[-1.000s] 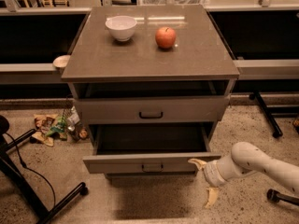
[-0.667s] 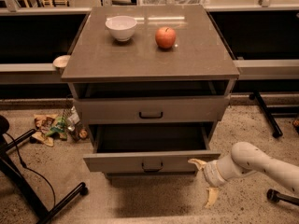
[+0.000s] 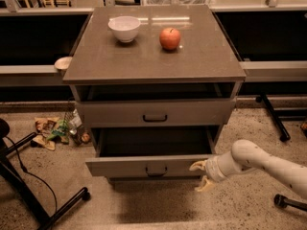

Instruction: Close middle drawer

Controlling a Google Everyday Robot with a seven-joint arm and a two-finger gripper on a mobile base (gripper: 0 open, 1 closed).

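Middle drawer (image 3: 120,167) stands pulled well out at lower centre of frame, its interior dark. Gripper (image 3: 200,175) at lower right, just beside the drawer front's right end, fingers spread wide, holding nothing. Upper finger may touch the front; hard to tell. On the desk (image 3: 144,63): bowl (image 3: 124,28) upper left, apple (image 3: 170,38) near it.

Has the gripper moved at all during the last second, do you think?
Yes. The gripper has shifted slightly left, measured against the fixed cabinet top, beside the middle drawer's right end.
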